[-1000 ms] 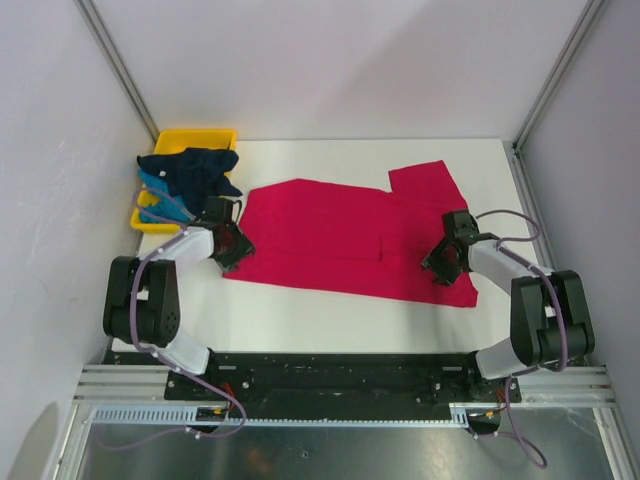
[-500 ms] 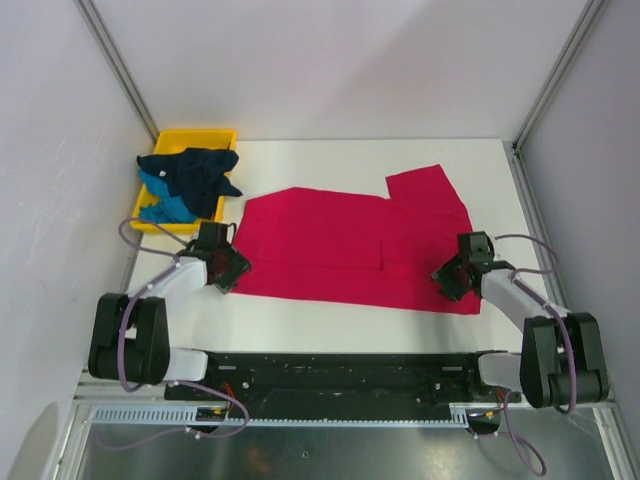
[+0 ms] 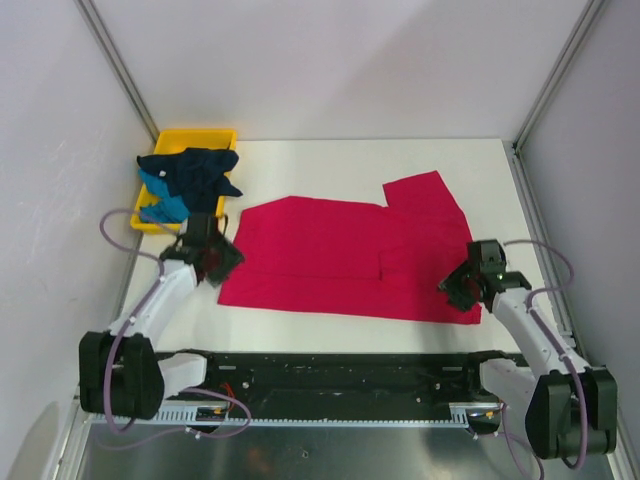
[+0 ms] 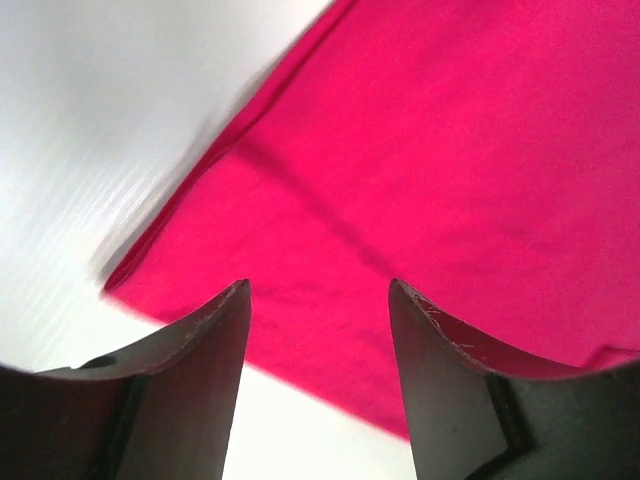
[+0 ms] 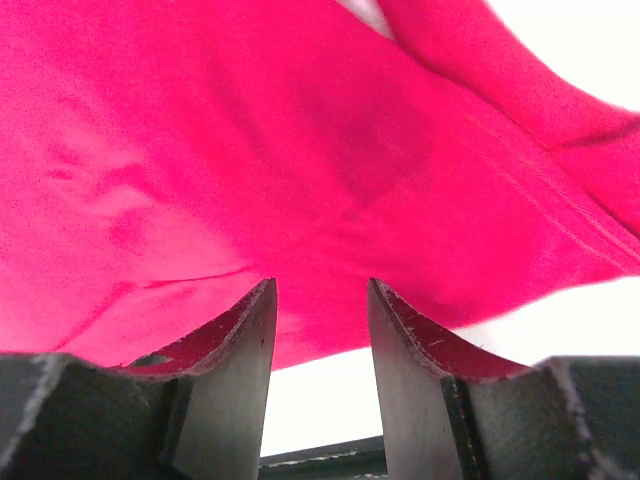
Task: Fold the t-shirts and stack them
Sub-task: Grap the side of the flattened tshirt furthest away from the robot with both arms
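Pink shirt (image 3: 340, 265): lies spread flat on white table (image 3: 320, 165), long side running L–R, nearer the arms than the far edge; looks folded over, w/ a step-shaped fold edge showing right of centre; sleeve (image 3: 420, 190) sticks out at far-right corner.
L gripper (image 3: 208, 260): sits at pink shirt's left edge, tilted down toward cloth; in wrist view fingers (image 4: 190, 340) stand apart w/ a moderate gap, pink cloth and a strip of table seen through it; nothing visibly pinched.
R gripper (image 3: 462, 290): sits at pink shirt's near-right corner, over the cloth; in wrist view fingers (image 5: 235, 340) stand apart, gap narrower than L's, cloth edge and white table beyond; pink tint on inner finger faces; can't tell if cloth touches them.
Navy shirt (image 3: 195, 170): crumpled in a heap on yellow tray (image 3: 195, 135), draped over its right rim.
Teal shirt (image 3: 165, 208): bunched under navy shirt, peeks out at tray's near-left side.
Tray: far-left part of table, just beyond L gripper, apart from pink shirt.
Task state: navy + teal not yet folded, not stacked w/ pink.
Arms: bases at near edge, both reaching fwd, purple cables (image 3: 115, 225) looping beside each.
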